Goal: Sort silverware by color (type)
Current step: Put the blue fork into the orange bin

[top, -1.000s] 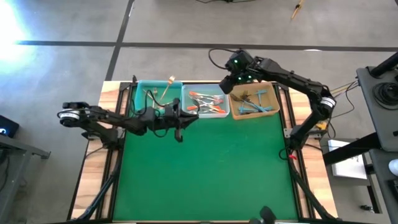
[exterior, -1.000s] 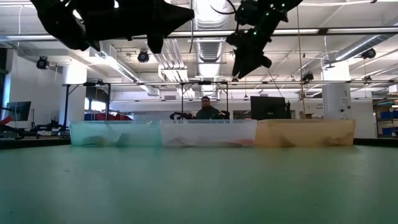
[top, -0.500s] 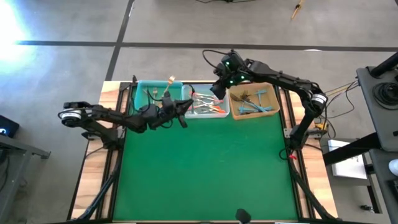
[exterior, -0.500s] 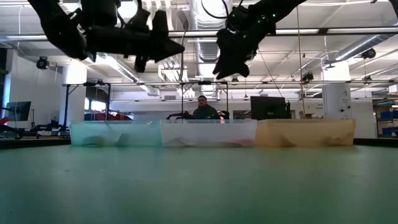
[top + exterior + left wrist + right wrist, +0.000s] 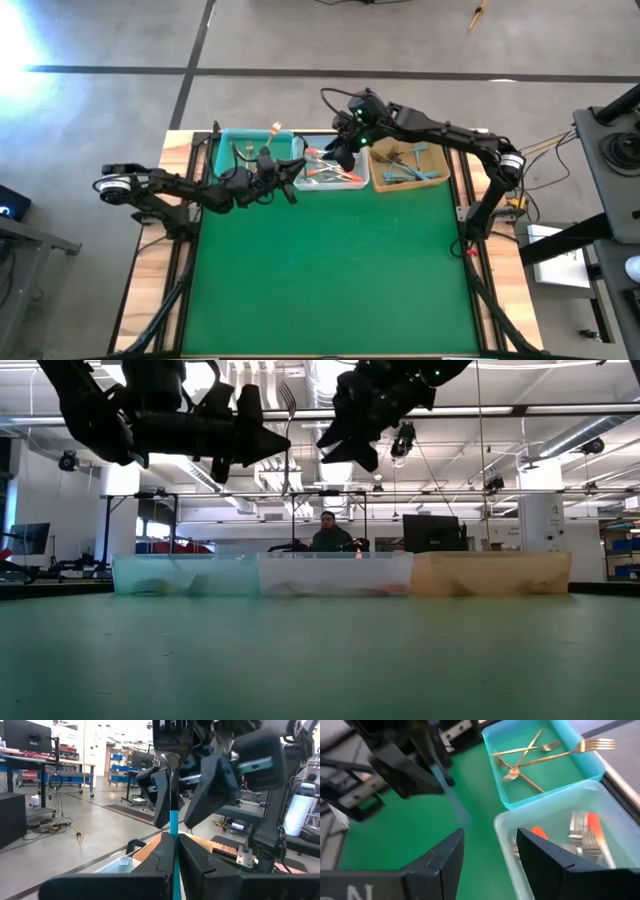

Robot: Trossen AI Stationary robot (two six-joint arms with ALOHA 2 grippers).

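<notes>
- Since a sec ago: R gripper point(image 5: 341, 153) has swung off the tan bin point(image 5: 441, 180) and now hangs over the clear bin point(image 5: 346, 187), right by the L gripper point(image 5: 284, 180). L gripper has gone a bit toward the mat's point(image 5: 320, 270) back edge.
- L gripper is shut tight on the blue fork point(image 5: 287, 405). It pinches the blue handle near the fork's middle.
- R gripper is part open w/ nothing in it. In its own view the fork is a blur just past its fingers point(image 5: 445, 855), not between them yet.
- Where the fork is: up in the air, over the front rims where the teal bin point(image 5: 224, 139) and clear bin meet, near the mat's back edge.
- Looks like a hand-over, so the fork can go to the tan bin w/ the other blue forks point(image 5: 405, 168).
- What could go wrong:
  - R gripper may bump the fork and tip it, bc the fork is thin and held at one spot only.
  - If L lets go before R shuts, the fork drops into the wrong bin, w/ the gold forks point(image 5: 540, 752) or the orange ones point(image 5: 592, 827).
  - The 2 grippers are v. close and could hit each other.
- Which way it points: long side runs up and down, prongs up top, handle at the bottom.
</notes>
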